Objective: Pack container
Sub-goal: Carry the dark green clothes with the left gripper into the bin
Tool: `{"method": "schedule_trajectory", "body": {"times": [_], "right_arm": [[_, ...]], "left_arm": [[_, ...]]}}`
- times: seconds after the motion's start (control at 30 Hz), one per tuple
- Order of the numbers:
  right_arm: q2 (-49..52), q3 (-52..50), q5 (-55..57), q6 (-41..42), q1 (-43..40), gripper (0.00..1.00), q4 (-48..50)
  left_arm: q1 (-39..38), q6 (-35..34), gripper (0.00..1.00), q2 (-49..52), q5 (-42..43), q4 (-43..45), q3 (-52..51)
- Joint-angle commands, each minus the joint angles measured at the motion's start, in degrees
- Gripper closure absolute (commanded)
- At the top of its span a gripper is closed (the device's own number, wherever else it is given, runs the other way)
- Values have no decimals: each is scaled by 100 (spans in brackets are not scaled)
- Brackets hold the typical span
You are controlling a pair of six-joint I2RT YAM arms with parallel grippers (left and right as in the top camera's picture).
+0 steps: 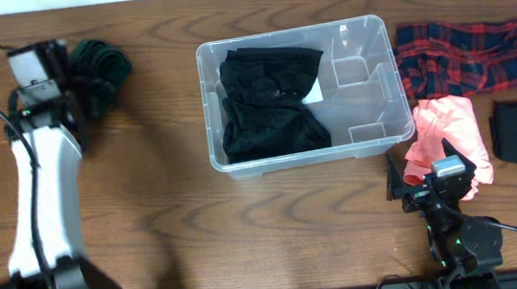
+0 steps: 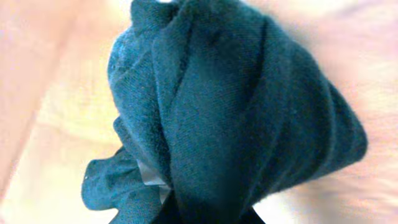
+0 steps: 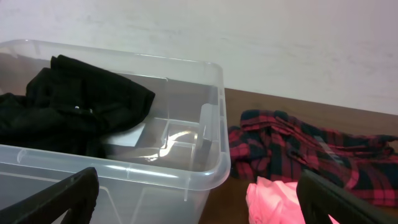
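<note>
Left pincer [image 1: 81,76], pinching the dark green garment [image 1: 103,60] left of the container [image 1: 370,104], should next lift it in; right pincer [image 1: 423,160] is spread.

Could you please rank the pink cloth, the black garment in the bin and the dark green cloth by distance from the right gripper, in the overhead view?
From the right gripper:
1. pink cloth, right at its fingers.
2. black garment, inside the container, left part.
3. dark green cloth, far left.
</note>
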Motion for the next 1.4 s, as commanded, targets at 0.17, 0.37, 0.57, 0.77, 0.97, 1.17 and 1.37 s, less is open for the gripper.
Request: {"method": "schedule_trajectory", "body": {"times": [0.17, 0.37, 0.57, 0.77, 0.97, 1.17, 1.37], "right_arm": [[-26, -11, 37, -33, -52, 1, -22], [-26, -11, 37, -33, -52, 1, -22], [-26, -11, 37, -33, -52, 1, -22], [-26, -11, 37, -33, -52, 1, -22], [-26, -11, 37, -33, -52, 1, -22], [-26, -11, 37, -33, -52, 1, -22], [-26, -11, 37, -33, -52, 1, -22]], "left_arm": [[-1921, 50, 94, -1106, 269, 573, 61], [-3318, 275, 94, -977, 599, 1001, 61], [-4140, 1137, 94, -354, 592, 1237, 61], [-4356, 1493, 94, 247, 42, 1331, 61], [-4341, 1495, 94, 610, -13, 1327, 61], [-4352, 1491, 94, 855, -7, 1325, 61], [-4354, 1462, 94, 1071, -2, 1351, 59]]}}
